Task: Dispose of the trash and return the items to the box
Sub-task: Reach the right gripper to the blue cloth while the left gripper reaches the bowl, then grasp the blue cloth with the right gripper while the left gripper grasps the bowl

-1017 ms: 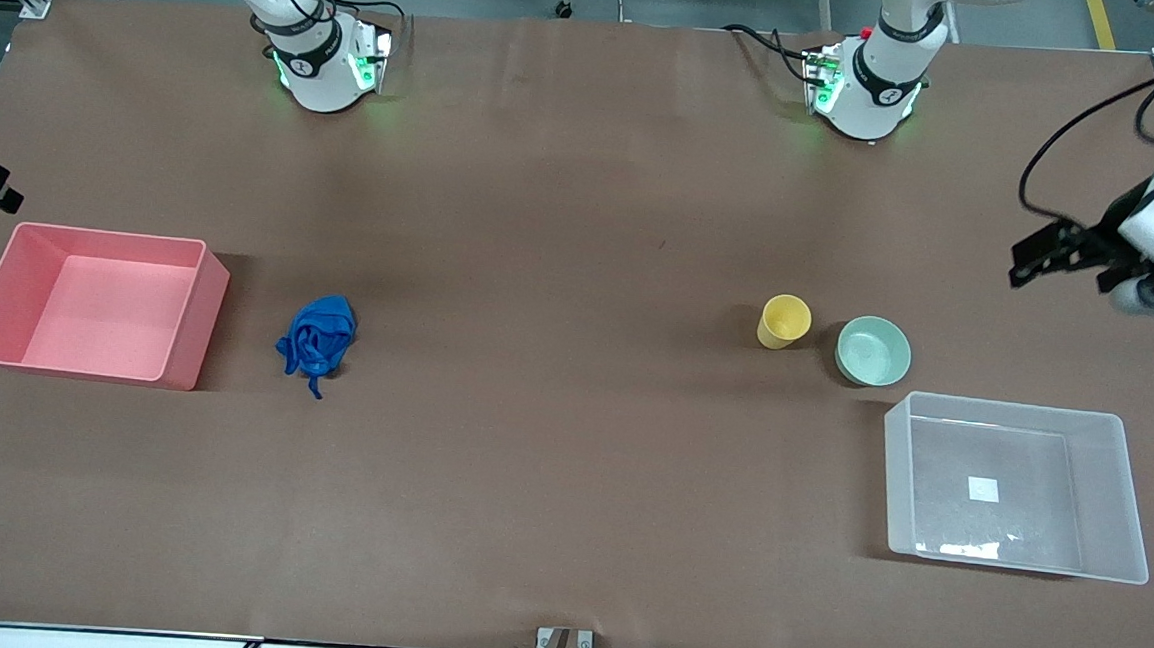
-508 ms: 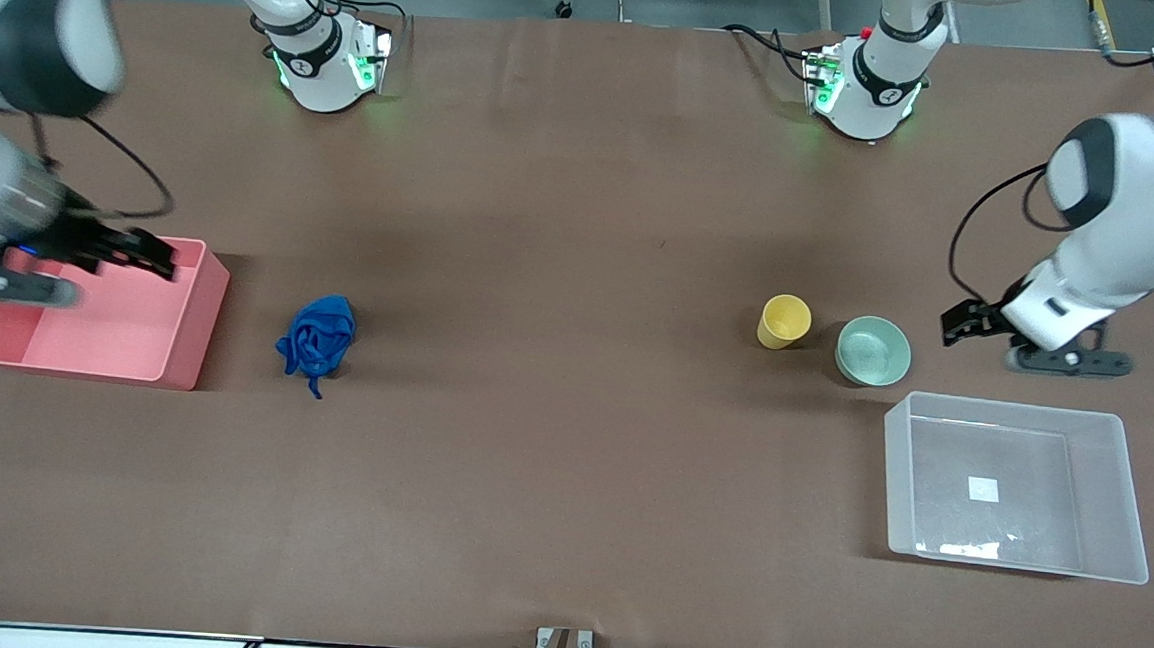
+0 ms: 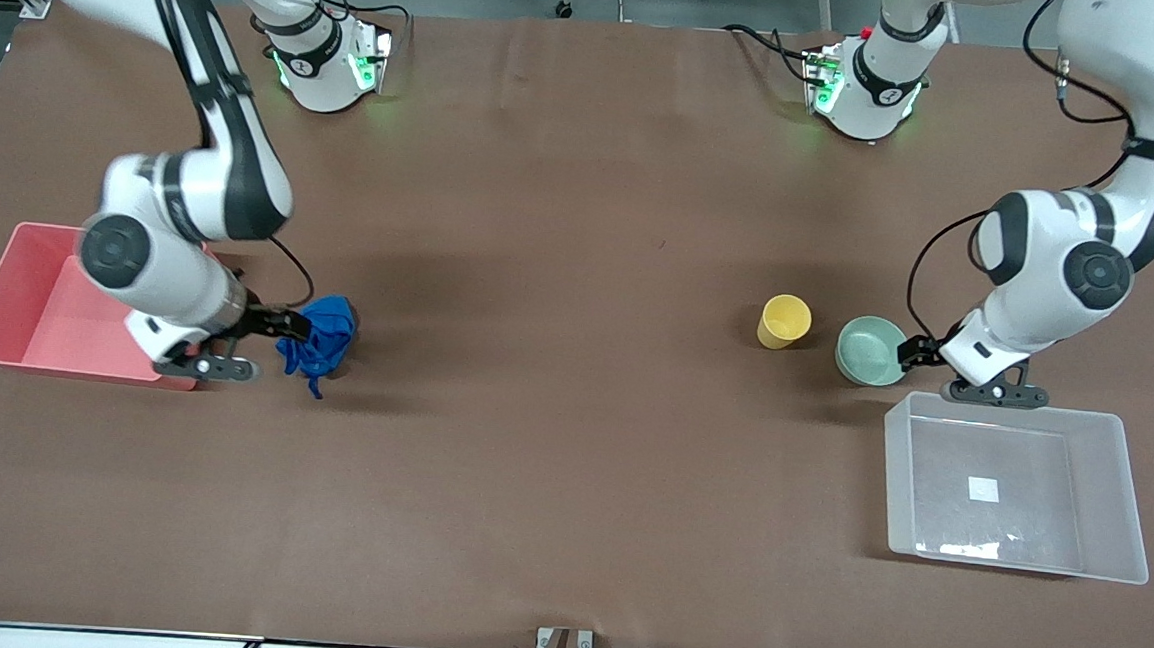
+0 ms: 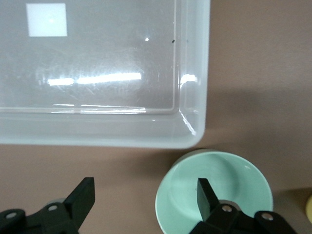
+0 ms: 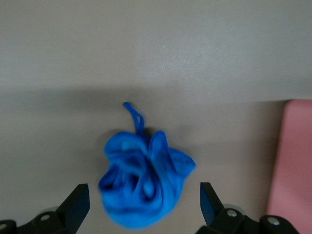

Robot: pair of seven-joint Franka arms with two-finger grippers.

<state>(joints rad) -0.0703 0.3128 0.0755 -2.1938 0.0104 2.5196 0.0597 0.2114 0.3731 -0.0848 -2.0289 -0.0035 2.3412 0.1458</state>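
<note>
Blue cloth wad (image 3: 318,341), yellow cup (image 3: 784,322) and mint-green bowl (image 3: 872,350) remain unstowed; clear tub (image 3: 1127,498) empty. Right tool (image 5: 141,207) wide over the wad, left tool (image 4: 146,200) wide at the bowl's rim.

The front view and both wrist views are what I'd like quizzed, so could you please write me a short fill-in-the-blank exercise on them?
1. The right gripper, jaws open, is at the blue ____ beside the pink bin.
2. One finger of the open left gripper sits over the mint-green ____.
3. The yellow cup stands on the ____, not in the clear box.

Missing words: cloth; bowl; table
</note>
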